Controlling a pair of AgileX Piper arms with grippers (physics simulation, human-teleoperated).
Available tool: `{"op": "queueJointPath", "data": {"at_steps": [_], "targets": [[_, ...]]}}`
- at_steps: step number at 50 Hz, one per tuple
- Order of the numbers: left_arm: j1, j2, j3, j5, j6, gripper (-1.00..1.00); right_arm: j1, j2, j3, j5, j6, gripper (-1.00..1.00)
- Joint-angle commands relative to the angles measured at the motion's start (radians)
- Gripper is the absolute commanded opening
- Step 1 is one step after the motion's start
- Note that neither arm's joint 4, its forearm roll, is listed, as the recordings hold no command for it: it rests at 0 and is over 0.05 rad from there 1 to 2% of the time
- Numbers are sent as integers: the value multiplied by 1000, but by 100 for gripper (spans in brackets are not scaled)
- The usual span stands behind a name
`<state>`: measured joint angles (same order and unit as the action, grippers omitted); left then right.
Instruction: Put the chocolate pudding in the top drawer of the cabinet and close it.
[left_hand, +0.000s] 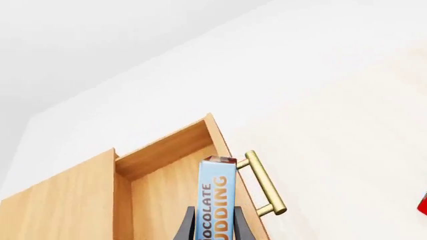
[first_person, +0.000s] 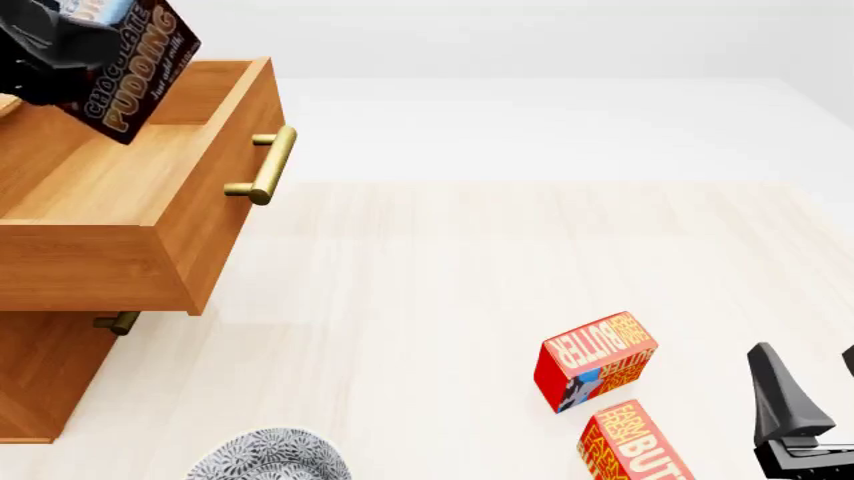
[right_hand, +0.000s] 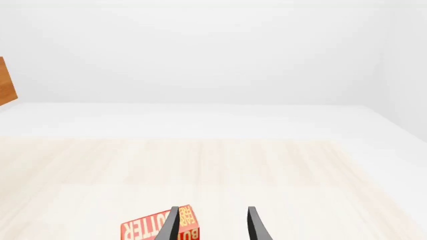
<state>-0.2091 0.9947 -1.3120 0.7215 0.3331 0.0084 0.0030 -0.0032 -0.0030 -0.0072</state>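
Observation:
My left gripper (first_person: 60, 68) is shut on the chocolate pudding (first_person: 134, 62), a box with a light blue band and orange lettering, and holds it tilted above the open top drawer (first_person: 127, 195) of the cabinet (first_person: 47, 370). In the left wrist view the chocolate pudding (left_hand: 217, 197) stands between the fingers (left_hand: 185, 227) over the top drawer's (left_hand: 163, 185) wooden interior, beside the brass handle (left_hand: 263, 182). My right gripper (first_person: 807, 378) is open and empty at the near right; it also shows in the right wrist view (right_hand: 212, 216).
Two red-orange butter boxes (first_person: 594, 360) (first_person: 638, 445) lie on the table left of my right gripper; one shows in the right wrist view (right_hand: 150, 229). A grey patterned bowl (first_person: 267, 458) sits at the near edge. A lower drawer handle (first_person: 118, 322) shows under the open drawer.

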Motion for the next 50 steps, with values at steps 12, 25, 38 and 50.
{"op": "queueJointPath", "data": {"at_steps": [12,25,38,50], "targets": [[76,117,48,-92,-42,-100,0,4,-2,-2,0,100],[109,177,104,-159,-61,-100,0,3,-2,-1,0,100],[135,185,143,-188,-60,-100,0,3,-2,-1,0,100],[139,166,164,-181,-71,-100,0,2,-2,-1,0,100]]}}
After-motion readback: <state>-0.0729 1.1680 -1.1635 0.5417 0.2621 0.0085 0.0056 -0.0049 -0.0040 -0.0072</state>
